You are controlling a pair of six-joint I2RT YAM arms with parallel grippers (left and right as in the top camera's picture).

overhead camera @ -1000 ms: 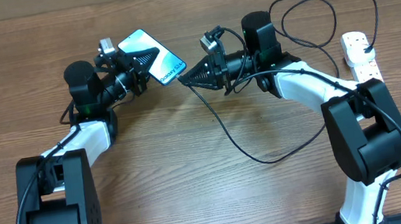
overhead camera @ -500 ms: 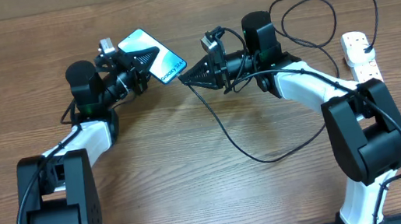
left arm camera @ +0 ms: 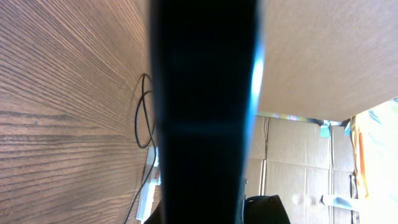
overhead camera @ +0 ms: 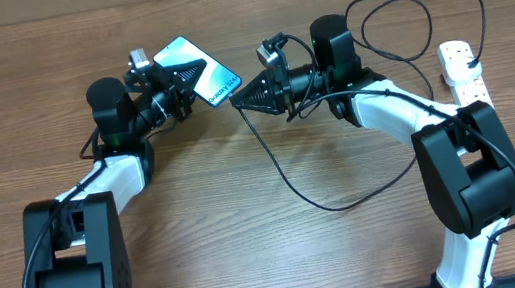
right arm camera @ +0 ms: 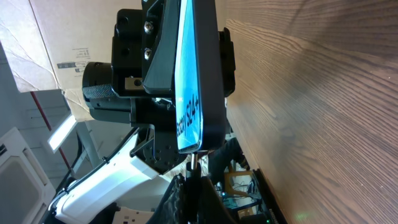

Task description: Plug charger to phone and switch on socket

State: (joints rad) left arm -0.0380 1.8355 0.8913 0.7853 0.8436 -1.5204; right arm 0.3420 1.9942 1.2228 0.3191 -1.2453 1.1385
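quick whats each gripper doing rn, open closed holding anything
left gripper: closed, holding the phone
right gripper: closed, holding the charger near its connector tip, close to the phone's end

Soft, even light falls from above in the overhead view. The table [overhead camera: 253, 256] shows its grain crisply, the arms cast only faint, short shadows, and the thin charger [overhead camera: 285, 175] reads sharp. The phone [overhead camera: 195, 70] screen glows pale blue without harsh glare. In the left wrist view the phone is a dark, unfocused slab against bright cardboard [left arm camera: 311, 56], which is washed out at the right edge. The right wrist view is sharp on the glowing screen and blurred along the bottom edge.
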